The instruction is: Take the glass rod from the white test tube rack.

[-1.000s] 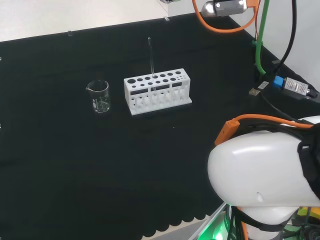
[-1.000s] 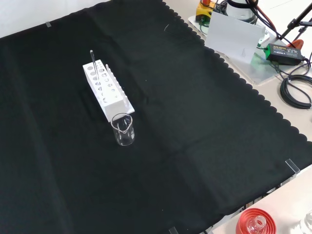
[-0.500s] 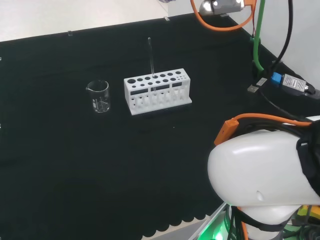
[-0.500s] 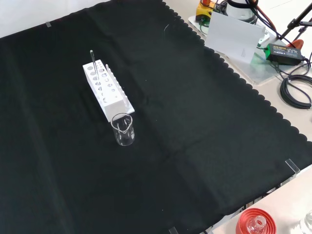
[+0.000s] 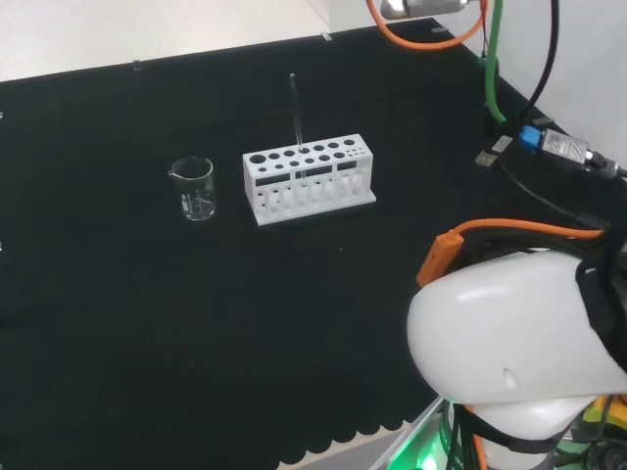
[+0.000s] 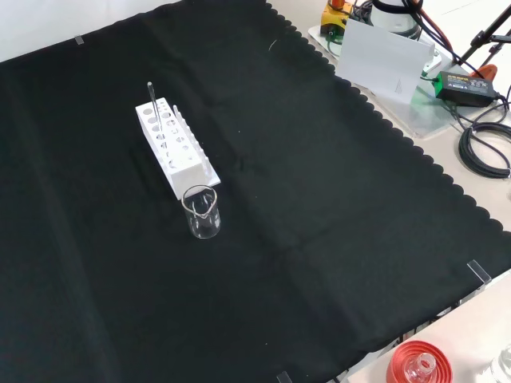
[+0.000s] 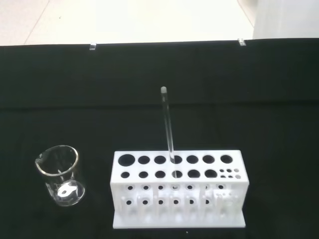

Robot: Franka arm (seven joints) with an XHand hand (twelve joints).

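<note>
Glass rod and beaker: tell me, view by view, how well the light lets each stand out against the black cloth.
Wrist view: the glass rod reads as a pale streak with a bright tip, and the beaker shows glints on its rim and base. Head view: the rod is a thin faint line above the white test tube rack. Front view: the rod is barely visible, while the beaker's outline stays clear.

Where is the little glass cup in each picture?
Head view: the beaker stands left of the white test tube rack.
Front view: the beaker stands just below the rack's near end.
Wrist view: the beaker stands beside the rack.
Shared landmark: the rack with the upright glass rod.
</note>
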